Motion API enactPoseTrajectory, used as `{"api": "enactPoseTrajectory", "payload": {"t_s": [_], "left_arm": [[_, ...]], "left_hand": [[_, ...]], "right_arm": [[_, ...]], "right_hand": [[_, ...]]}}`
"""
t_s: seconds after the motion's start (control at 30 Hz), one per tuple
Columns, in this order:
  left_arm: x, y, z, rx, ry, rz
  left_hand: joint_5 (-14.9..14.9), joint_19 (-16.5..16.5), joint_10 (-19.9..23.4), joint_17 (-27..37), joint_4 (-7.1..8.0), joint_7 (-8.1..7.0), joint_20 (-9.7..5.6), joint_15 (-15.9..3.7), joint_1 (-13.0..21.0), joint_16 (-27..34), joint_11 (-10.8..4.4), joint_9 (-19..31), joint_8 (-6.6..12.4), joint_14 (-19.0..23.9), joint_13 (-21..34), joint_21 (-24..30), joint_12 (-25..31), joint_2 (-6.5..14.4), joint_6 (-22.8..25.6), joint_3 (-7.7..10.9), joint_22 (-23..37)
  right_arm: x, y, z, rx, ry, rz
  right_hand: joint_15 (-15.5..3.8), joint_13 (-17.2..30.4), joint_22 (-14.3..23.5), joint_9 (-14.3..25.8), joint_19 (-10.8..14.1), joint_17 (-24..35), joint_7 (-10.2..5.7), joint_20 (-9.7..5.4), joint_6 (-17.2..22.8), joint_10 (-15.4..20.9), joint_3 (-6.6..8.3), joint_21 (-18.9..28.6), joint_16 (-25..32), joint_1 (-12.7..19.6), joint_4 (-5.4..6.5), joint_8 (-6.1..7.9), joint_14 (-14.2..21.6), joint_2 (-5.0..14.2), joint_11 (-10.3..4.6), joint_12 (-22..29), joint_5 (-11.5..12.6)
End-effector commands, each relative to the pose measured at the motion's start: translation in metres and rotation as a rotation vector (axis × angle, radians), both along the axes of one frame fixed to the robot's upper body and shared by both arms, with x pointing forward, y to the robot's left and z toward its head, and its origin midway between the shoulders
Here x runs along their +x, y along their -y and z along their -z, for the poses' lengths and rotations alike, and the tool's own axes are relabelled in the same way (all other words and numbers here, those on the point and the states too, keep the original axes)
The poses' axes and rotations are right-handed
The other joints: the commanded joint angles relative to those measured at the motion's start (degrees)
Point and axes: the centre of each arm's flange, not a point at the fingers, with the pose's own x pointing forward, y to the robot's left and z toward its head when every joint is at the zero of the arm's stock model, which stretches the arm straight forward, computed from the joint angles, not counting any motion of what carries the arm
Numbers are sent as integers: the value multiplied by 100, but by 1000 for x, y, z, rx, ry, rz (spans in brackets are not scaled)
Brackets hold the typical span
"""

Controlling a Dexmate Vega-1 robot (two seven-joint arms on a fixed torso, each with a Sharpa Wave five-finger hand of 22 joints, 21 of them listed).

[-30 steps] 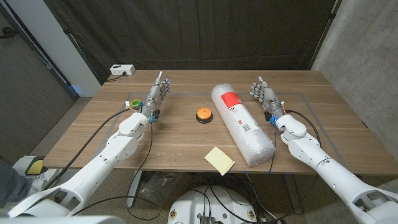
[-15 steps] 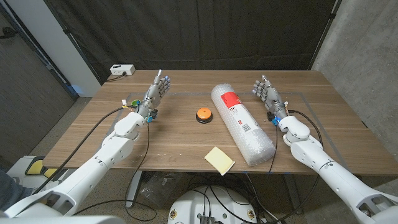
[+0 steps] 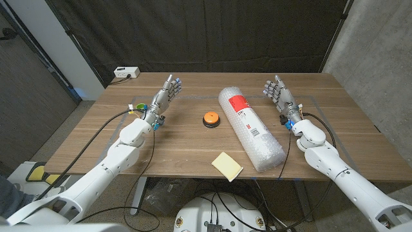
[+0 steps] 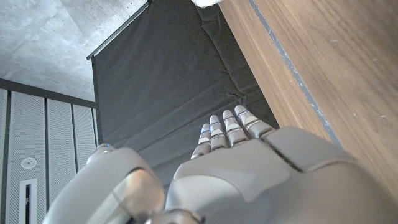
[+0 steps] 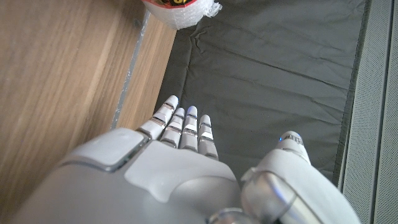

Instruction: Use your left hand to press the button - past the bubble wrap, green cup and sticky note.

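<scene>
The orange button (image 3: 210, 118) on its black base sits mid-table. To its right lies a long roll of bubble wrap (image 3: 251, 127) with a red label, and its end (image 5: 180, 11) also shows in the right wrist view. A yellow sticky note (image 3: 226, 165) lies near the front edge. The green cup (image 3: 137, 107) peeks out behind my left wrist. My left hand (image 3: 166, 95) is raised to the left of the button, fingers straight and apart, holding nothing. My right hand (image 3: 278, 93) hovers to the right of the roll, likewise open. Both hands' backs (image 4: 236, 168) (image 5: 180, 155) show extended fingers.
A white power box (image 3: 127, 73) sits at the table's back left corner. Cables run along both forearms. A dark curtain hangs behind the table (image 3: 187, 145), and bare wood lies between my left hand and the button.
My left hand has shifted slightly right and away from me, toward the button's side. My right hand has drifted a little to the right. The objects have not moved.
</scene>
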Motion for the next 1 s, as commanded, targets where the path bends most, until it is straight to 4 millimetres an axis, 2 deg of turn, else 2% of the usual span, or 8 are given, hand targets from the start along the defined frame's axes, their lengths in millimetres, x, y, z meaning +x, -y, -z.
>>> {"api": "enactPoseTrajectory", "payload": {"t_s": [0.03,0.27,0.37,0.57,0.6,0.63,0.73,1.0], "left_arm": [[-9,-1,14,79,51,-65],[-17,-3,15,129,123,-94],[-20,-2,16,138,152,-93],[-20,0,21,131,189,-76],[-20,1,22,127,199,-80],[-20,1,22,125,208,-82],[-22,5,26,121,243,-102],[-32,13,27,181,310,-172]], "left_hand": [[26,39,65,11,19,-6,-116,-17,40,50,-5,15,40,82,32,22,57,5,38,-39,25],[47,163,150,11,-7,-31,-118,-81,88,64,-21,16,43,176,32,53,77,-8,82,-67,24],[68,299,173,9,-35,-55,-86,-108,138,69,-88,18,60,252,33,83,72,-28,158,-95,20],[94,473,291,8,-69,-67,-56,-151,203,83,-78,20,92,374,35,116,98,-58,292,-134,14],[105,565,352,8,-81,-85,-54,-159,228,94,-83,21,112,446,36,134,111,-70,374,-156,12],[117,636,470,11,-71,-117,-75,-168,225,107,-153,22,128,515,39,145,144,-48,444,-170,13],[141,836,601,15,-40,-175,-122,-235,212,129,-189,24,149,672,40,182,164,20,577,-196,10],[158,957,716,8,-73,-190,-85,-264,257,122,-215,24,182,793,41,170,169,-60,760,-277,0]], "right_arm": [[-4,-3,-1,1,-17,18],[-8,-5,-1,-4,-21,32],[-10,-5,-1,-6,-32,40],[-13,-4,-2,-18,-33,50],[-13,-4,-2,-12,-37,51],[-13,-4,-1,-15,-39,52],[-11,-3,4,0,-52,51],[-9,-2,7,1,-64,55]], "right_hand": [[11,26,22,18,6,26,-24,-81,61,34,23,-17,-1,-61,42,32,11,26,19,18,34],[16,26,23,18,3,26,-27,-71,63,24,29,-34,-6,-64,49,31,3,55,33,13,35],[18,27,23,18,8,25,-27,-74,66,21,30,-37,-4,-66,50,31,10,60,30,11,34],[21,27,23,18,13,23,-26,-71,71,26,41,-49,-7,-56,49,31,10,87,38,12,36],[22,28,23,18,14,22,-28,-70,70,26,43,-52,-5,-53,48,30,17,92,35,12,36],[21,28,23,18,15,22,-26,-68,70,26,44,-54,-5,-51,47,30,18,95,36,12,36],[24,28,23,18,15,20,-28,-66,72,25,50,-59,-7,-42,44,30,17,106,33,11,37],[33,29,24,18,14,14,-38,-54,82,27,66,-83,-15,-12,29,30,15,134,36,10,36]]}}
